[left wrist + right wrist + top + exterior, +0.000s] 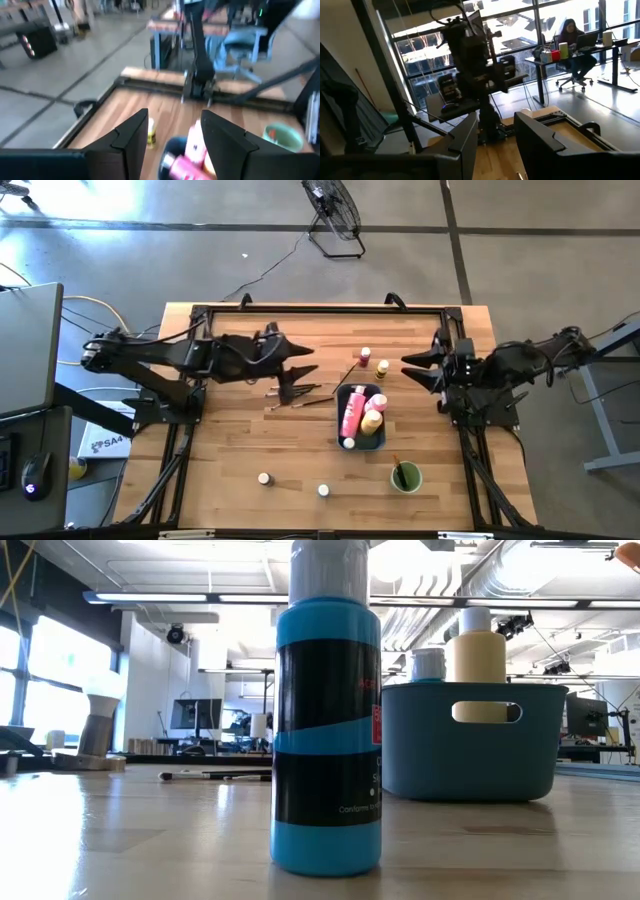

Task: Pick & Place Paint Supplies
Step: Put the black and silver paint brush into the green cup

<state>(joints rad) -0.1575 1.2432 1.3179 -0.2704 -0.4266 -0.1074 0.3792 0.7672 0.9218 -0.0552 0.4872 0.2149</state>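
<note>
Left gripper (303,360) hangs open and empty over the table, paintbrushes (300,392) just below it (pink bottle (352,414) sits in the tray (381,430)). Right gripper (412,366) open, empty too.

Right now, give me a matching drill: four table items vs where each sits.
Items:
1. pink squeeze bottle
2. green cup
3. paintbrushes
4. two loose jars

Places:
A. near front edge, left of the cup
B. inside the blue-grey tray
C. flat on the wood, under the left pincer
D. front right, a brush standing in it

Pairs: 1-B, 2-D, 3-C, 4-A
</note>
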